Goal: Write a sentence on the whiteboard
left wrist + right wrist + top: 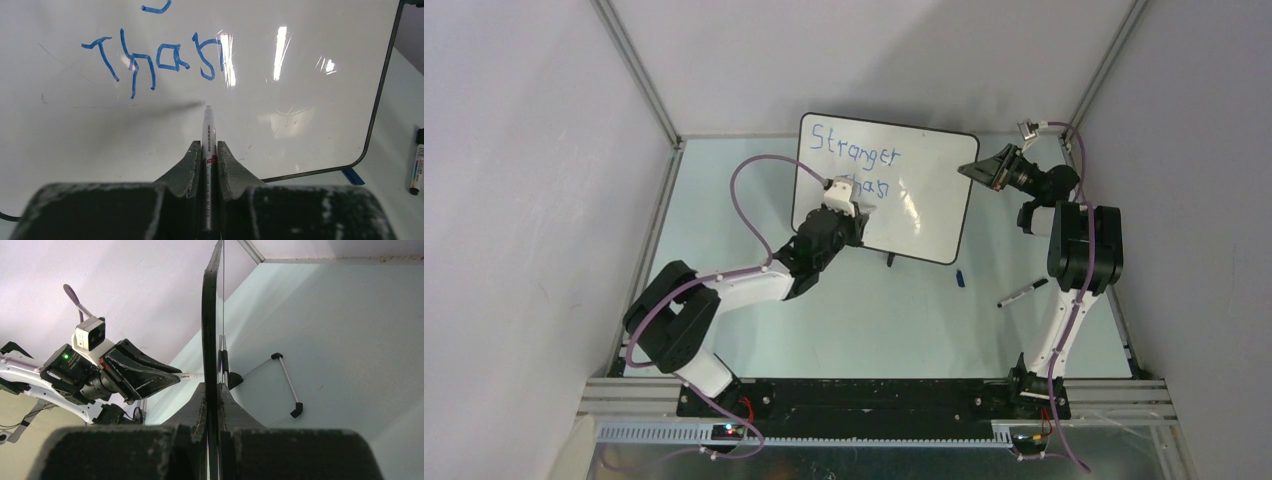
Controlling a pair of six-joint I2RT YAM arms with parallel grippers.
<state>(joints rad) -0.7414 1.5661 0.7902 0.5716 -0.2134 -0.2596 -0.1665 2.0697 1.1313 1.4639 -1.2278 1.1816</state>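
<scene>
Left jaws closed on a slim white marker (208, 135), barrel clamped between both pads. Its tip is at the board face, just under "Than".

Right jaws closed on the right rim of the whiteboard (934, 190), which stands upright on the pale green table (724, 200).

Board: glossy white, thin black rim, rounded corners.

The sentence (856, 148): thin, uneven blue strokes, "Stranger" above "Than".

On the table, right of the board: a blue cap (961, 279) and a second marker (1022, 293).
</scene>
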